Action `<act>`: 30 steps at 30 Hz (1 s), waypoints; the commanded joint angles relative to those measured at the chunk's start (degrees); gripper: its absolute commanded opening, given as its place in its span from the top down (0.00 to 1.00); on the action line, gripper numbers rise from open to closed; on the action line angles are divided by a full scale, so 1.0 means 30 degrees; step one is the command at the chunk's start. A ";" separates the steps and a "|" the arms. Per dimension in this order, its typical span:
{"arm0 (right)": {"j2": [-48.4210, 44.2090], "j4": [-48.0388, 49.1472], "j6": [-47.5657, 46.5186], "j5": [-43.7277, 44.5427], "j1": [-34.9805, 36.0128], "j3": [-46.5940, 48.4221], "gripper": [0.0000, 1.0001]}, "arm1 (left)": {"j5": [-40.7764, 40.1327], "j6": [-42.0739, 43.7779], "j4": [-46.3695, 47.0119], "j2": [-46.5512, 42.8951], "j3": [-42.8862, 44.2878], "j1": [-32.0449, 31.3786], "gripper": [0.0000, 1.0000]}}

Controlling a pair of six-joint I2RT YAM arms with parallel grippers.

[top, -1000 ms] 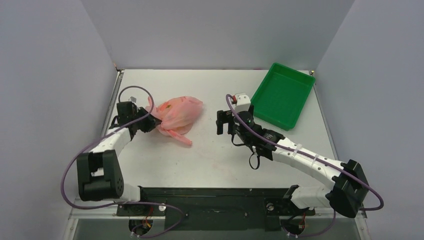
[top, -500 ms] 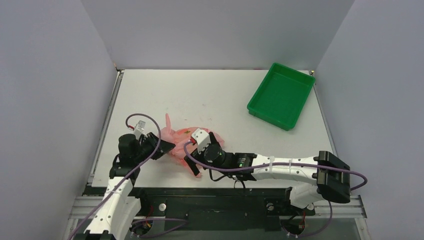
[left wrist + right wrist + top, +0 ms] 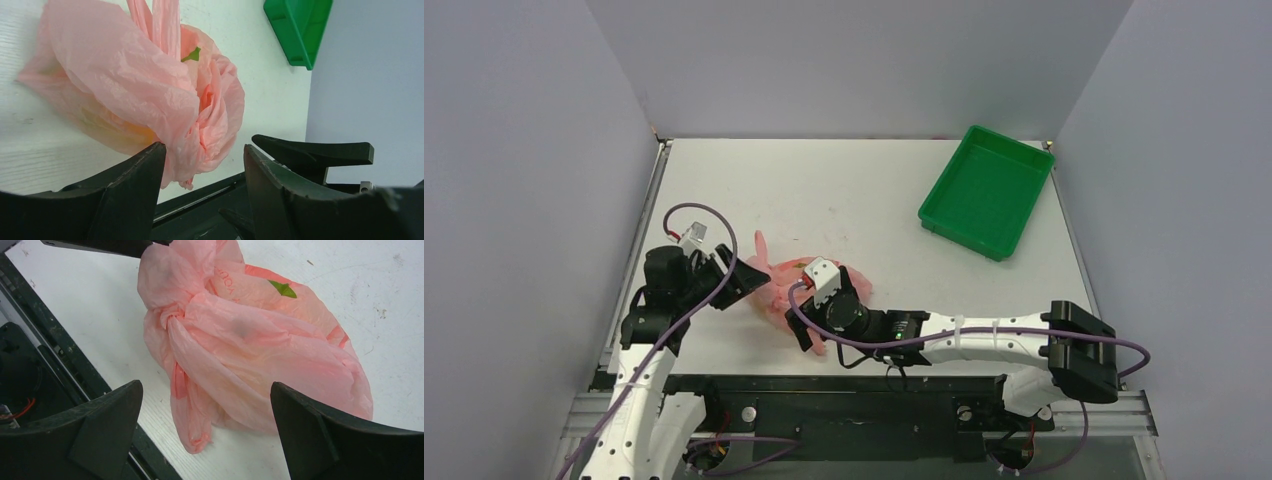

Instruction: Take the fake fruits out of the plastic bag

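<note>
The white counter (image 3: 874, 190) carried everything, and most of its open room lay beyond both pincers, toward the rigid green rectangular tray (image 3: 984, 190), well apart at the far right. Behind the pincers the counter's edge and the black base rail (image 3: 60, 370) ran close, so I judged any pulling was safer directed outward than back.

The thin, crinkly pink plastic bag (image 3: 250, 340) lay bunched directly under the right pincer (image 3: 206, 387), whose fingers stood wide apart on either side of it, gripping nothing. That straddle looked like a line-up to pin or pinch the film. The left pincer (image 3: 205, 150) sat at the bag's twisted neck, fingers apart, with a fold of film brushing one inner face but not clamped. Its place there suited holding the mouth while the other arm worked.

The fake fruits were all inside the bag. Only a yellowish tint (image 3: 117, 127) showed through the film, and a small green leaf-shaped bit (image 3: 283, 288) near the top.
</note>
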 commanded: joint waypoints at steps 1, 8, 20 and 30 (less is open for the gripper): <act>0.0441 0.1104 0.1235 0.0789 -0.0034 0.1205 0.05 | -0.2263 0.2111 -0.2737 0.0502 0.2063 -0.0025 0.44; 0.1342 0.1163 0.1162 0.0343 -0.0394 0.2063 0.24 | -0.2166 0.2104 -0.2608 0.1584 0.1970 -0.0047 0.58; 0.3155 -0.0190 -0.0530 -0.0811 -0.1410 0.3694 0.28 | -0.2494 0.2034 -0.2221 0.1720 0.2602 -0.0903 0.42; 0.5217 0.1441 0.0234 -0.1499 -0.2977 0.3844 0.58 | -0.5205 0.3987 -0.3242 0.2852 0.5901 -0.1157 0.37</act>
